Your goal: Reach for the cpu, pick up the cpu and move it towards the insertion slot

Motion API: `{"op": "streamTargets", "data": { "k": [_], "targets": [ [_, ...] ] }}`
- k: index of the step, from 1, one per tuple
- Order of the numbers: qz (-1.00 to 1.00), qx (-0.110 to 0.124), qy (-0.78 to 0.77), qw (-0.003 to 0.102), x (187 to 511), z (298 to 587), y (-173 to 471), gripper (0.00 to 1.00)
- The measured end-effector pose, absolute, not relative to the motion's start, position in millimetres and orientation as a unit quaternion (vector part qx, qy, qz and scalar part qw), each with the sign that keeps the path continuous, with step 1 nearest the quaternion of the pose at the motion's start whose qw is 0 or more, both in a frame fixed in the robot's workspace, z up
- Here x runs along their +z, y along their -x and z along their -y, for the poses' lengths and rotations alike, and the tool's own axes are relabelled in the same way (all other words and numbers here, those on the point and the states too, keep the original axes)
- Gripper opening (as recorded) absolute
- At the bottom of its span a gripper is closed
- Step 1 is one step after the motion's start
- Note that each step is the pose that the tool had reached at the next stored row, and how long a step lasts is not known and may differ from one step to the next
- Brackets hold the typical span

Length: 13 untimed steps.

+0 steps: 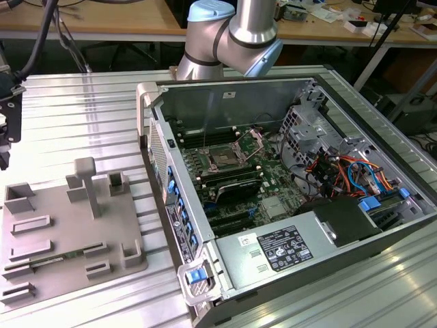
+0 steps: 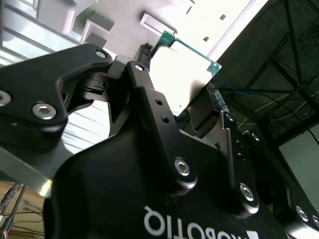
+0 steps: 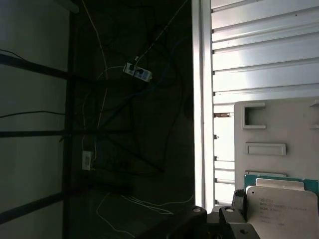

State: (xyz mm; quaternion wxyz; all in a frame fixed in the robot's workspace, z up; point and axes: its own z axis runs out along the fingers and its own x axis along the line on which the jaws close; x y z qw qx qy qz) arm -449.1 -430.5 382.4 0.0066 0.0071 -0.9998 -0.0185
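- The gripper (image 2: 177, 82) has its jaws about half open on the cpu (image 3: 281, 206). In the second wrist view the black fingers (image 2: 149, 99) press against opposite edges of the chip.
- In the first wrist view the cpu shows a silvery face with a green rim. It sits over the grey tray (image 1: 68, 225), close to the edge of the ribbed metal table (image 1: 82, 102).
- In the exterior view the tray lies on the table to the exterior view's left of the open computer case (image 1: 225, 96).
- The insertion slot (image 1: 224, 159) sits on the board inside the case, framed in shiny metal and well apart from the tray.
- The arm (image 1: 239, 34) rises behind the case.
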Motion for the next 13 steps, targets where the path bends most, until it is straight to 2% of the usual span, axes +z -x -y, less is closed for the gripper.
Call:
{"op": "streamTargets", "data": {
  "k": [13],
  "targets": [
    [1.000,-0.018,-0.007,0.007,386.2,430.5,445.6,0.55]
  ]
}}
